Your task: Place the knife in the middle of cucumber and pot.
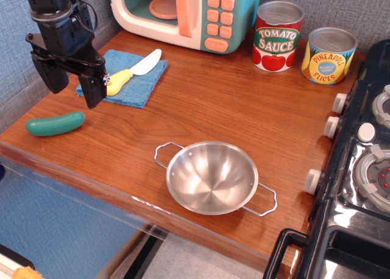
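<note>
The knife, white blade and yellow handle, lies on a blue cloth at the back left of the wooden counter. My gripper is open, its two black fingers hanging just left of the knife's handle, holding nothing. The dark-green cucumber lies near the counter's left front edge, below the gripper. The shiny steel pot with two wire loop handles sits at the front middle of the counter, empty.
A toy microwave stands at the back. A tomato sauce can and a pineapple slices can stand at the back right. A black toy stove borders the right side. The counter's front edge drops off.
</note>
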### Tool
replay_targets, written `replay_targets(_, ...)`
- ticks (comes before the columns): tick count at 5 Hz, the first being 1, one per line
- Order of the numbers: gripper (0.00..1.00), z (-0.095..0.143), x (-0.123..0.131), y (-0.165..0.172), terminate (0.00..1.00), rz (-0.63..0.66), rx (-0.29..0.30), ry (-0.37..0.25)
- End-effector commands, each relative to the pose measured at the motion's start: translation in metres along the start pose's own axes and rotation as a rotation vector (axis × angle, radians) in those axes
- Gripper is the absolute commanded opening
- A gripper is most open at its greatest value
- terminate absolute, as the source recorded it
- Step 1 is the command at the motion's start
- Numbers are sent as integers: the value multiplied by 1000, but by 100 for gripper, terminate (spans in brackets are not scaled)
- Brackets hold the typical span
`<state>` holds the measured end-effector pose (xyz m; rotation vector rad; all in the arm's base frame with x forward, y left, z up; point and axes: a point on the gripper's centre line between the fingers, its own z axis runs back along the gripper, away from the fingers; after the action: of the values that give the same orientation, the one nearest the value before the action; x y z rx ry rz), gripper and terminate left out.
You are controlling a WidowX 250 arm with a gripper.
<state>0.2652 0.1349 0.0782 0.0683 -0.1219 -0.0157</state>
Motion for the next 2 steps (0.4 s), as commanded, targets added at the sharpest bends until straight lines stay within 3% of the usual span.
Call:
replay_targets(1, 100, 0, 0, 0, 0, 0, 0, 0)
replay_targets(2, 100, -5, 13, 10, 0, 48, 7, -4)
